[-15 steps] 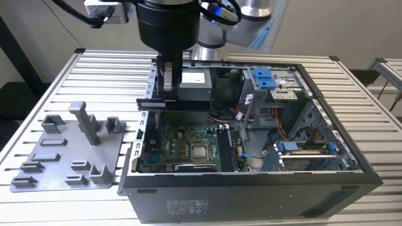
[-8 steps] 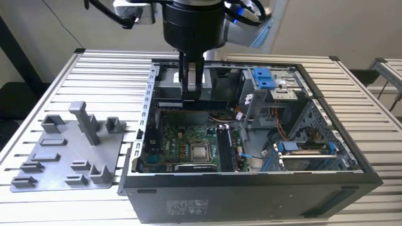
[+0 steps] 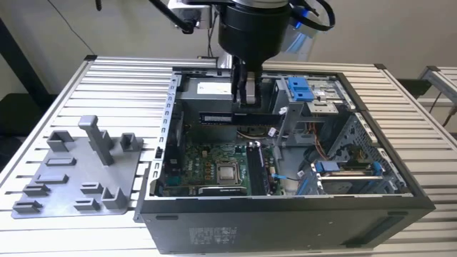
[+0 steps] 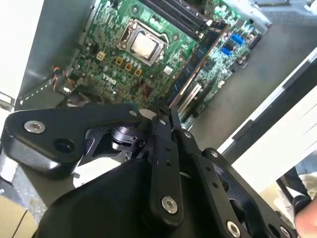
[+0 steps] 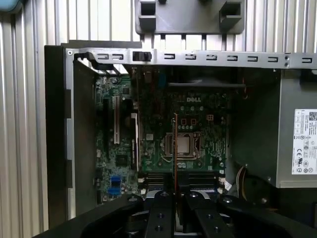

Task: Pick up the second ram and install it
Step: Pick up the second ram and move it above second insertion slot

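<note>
Fig.: black two-finger gripper (image 3: 245, 105), jaws clamped on the long thin dark green-black ram stick (image 3: 232, 116), held level above the green motherboard (image 3: 207, 160) inside the open black PC case (image 3: 286, 230). Judged best: keep stick parallel w/ the black memory slots (image 4: 173, 14), notch matched, press evenly at both ends. Count: 1 gripper, 1 held stick, 1 square silver processor chip (image 3: 228, 172), 1 grey moulded plastic tray (image 3: 75, 171); slots: can't tell.

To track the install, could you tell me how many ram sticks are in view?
1: the ram, held by the gripper over the open case. Another may be seated inside, hidden.
</note>
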{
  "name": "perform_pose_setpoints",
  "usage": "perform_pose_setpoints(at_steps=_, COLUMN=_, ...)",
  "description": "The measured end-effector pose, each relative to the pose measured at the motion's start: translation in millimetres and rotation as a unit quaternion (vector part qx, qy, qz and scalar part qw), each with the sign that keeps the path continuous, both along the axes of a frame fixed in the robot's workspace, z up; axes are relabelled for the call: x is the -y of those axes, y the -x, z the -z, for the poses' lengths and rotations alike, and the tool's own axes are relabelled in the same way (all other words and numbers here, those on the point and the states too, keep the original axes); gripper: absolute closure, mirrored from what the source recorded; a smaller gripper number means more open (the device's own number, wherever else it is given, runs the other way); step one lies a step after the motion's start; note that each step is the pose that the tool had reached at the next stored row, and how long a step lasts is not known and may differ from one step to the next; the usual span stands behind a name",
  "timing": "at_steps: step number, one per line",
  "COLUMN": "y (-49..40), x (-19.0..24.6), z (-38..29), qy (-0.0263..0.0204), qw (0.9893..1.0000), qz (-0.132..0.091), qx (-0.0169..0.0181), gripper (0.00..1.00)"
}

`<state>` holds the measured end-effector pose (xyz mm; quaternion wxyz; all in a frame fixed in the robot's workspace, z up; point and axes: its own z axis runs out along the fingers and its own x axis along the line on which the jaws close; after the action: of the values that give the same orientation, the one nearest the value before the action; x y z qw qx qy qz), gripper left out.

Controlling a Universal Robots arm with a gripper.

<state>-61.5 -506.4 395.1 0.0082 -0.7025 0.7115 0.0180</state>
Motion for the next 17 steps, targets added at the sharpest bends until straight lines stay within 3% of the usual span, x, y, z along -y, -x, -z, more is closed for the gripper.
perform_pose_setpoints(at_steps=13, y=-57.5, x=-0.7, z=0.3, qy=-0.0004, qw=1.0000, qz=0.000, qx=0.0000, gripper=0.86)
perform_pose_setpoints(at_steps=17, y=-61.7, x=-0.8, z=0.3, qy=-0.0005, qw=1.0000, qz=0.000, qx=0.0000, gripper=0.86)
